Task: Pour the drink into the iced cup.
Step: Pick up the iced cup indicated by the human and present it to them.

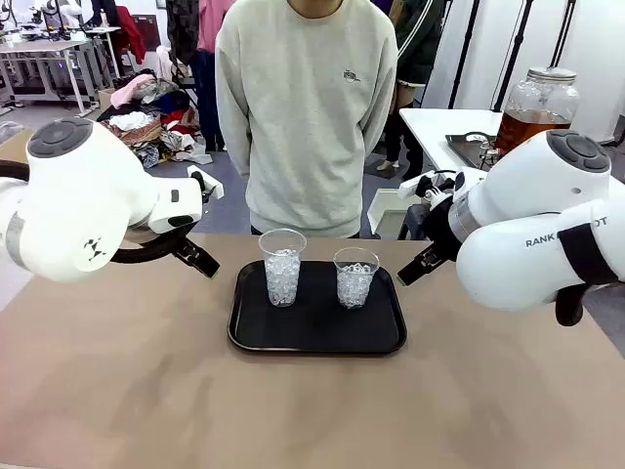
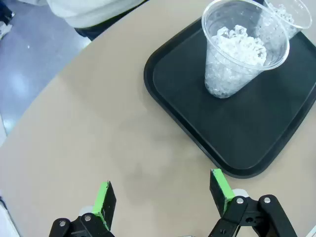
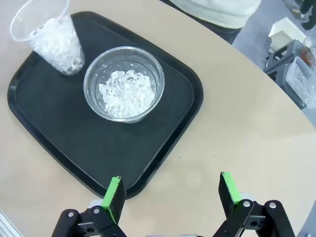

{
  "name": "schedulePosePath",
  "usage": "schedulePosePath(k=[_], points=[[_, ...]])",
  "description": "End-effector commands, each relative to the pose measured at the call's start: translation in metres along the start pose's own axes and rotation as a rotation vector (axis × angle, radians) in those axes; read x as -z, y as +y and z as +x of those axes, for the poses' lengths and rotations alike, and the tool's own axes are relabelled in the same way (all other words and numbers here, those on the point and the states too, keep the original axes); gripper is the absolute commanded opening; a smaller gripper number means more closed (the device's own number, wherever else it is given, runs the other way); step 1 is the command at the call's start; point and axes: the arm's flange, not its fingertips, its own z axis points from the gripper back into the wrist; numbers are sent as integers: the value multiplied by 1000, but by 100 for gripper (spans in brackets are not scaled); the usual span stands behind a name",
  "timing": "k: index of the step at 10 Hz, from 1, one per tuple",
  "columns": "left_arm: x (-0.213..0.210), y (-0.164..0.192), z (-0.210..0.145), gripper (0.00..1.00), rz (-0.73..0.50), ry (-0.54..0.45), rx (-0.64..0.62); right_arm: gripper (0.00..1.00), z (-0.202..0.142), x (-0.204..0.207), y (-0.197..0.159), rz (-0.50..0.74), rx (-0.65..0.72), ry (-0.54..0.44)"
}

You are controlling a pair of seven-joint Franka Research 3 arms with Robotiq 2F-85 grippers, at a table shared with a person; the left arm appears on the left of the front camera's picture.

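Two clear plastic cups of ice stand on a black tray (image 1: pixel 317 342): a taller iced cup (image 1: pixel 282 266) on the left and a shorter one (image 1: pixel 355 277) on the right. My left gripper (image 1: pixel 195 256) hovers open above the table left of the tray; its wrist view shows the taller cup (image 2: pixel 237 54) ahead of the open gripper (image 2: pixel 161 185). My right gripper (image 1: pixel 420 264) hangs open right of the tray; the shorter cup (image 3: pixel 123 84) lies ahead of it (image 3: pixel 171 182). Amber-brown drink sits in a big glass jar (image 1: pixel 532 112) on a far side table.
A person in a pale grey sweatshirt (image 1: pixel 305 107) stands at the far edge, behind the tray, arms behind the back. The tan table (image 1: pixel 117 391) is bare around the tray. A white side table (image 1: pixel 439 127) stands at the back right.
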Motion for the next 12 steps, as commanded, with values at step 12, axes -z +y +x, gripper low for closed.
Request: schedulePosePath(k=[12], points=[[-24, 10, 11, 100, -40, 1, 0, 100, 14, -20, -12, 68, 74, -4]])
